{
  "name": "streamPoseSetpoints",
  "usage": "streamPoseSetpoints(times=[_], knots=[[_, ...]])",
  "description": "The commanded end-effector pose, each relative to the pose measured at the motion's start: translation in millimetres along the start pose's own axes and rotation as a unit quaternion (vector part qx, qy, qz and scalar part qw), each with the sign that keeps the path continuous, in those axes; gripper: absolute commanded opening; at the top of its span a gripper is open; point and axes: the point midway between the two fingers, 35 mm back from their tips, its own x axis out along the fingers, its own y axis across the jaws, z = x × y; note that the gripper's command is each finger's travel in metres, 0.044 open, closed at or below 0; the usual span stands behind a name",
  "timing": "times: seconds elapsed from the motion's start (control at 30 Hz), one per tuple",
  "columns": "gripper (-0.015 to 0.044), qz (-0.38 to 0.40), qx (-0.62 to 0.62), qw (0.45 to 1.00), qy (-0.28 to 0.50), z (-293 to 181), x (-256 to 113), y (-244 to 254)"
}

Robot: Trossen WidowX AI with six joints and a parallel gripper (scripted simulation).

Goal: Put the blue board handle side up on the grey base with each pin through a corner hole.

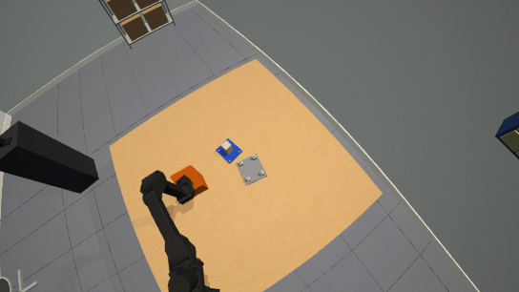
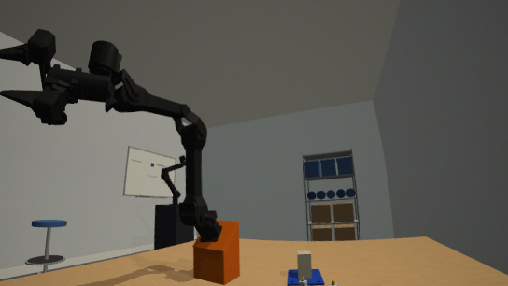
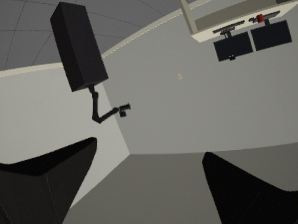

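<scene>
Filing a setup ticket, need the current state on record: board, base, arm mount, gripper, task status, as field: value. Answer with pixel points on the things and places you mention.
board: blue board (image 1: 233,155) (image 2: 318,277), flat on the table (image 1: 291,205) (image 2: 397,257), off the base
handle: pale, upright on the board (image 1: 227,147) (image 2: 303,264)
base: grey base (image 1: 252,171), beside the board, four posts up
arm_mount: orange block (image 1: 192,175) (image 2: 209,265)
gripper: open, holding nothing; raised, well away from the board (image 2: 3,72) (image 3: 150,147)
status: board not yet seated

On the table: 1 blue board (image 1: 233,155) (image 2: 317,281), 1 grey base (image 1: 250,171), 1 orange block (image 1: 198,178) (image 2: 208,264).
</scene>
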Motion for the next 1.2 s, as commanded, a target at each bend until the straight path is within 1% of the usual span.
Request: streamPoseSetpoints(times=[0.0, 0.03, 0.1, 0.2, 0.3, 0.4, 0.5, 0.63, 0.73, 0.87, 1.0, 1.17], knots=[[0.0426, 0.0, 0.002, 1.0, -0.002, 1, 0, 0], [0.044, -0.001, 0.008, 1.0, -0.008, 6, 1, 0], [0.044, -0.004, 0.03, 0.999, -0.033, 22, 4, -2], [0.044, -0.009, 0.085, 0.992, -0.096, 65, 8, -8], [0.044, -0.006, 0.123, 0.982, -0.142, 96, 8, -13], [0.044, -0.019, 0.153, 0.964, -0.218, 136, -6, -25], [0.044, 0.0, 0.196, 0.94, -0.279, 179, -17, -33], [0.044, 0.032, 0.244, 0.902, -0.354, 233, -40, -46], [0.044, 0.057, 0.273, 0.867, -0.413, 275, -68, -60], [0.044, 0.096, 0.3, 0.815, -0.485, 323, -116, -77], [0.044, 0.142, 0.315, 0.762, -0.547, 363, -172, -92], [0.044, 0.215, 0.323, 0.693, -0.608, 399, -254, -103]])
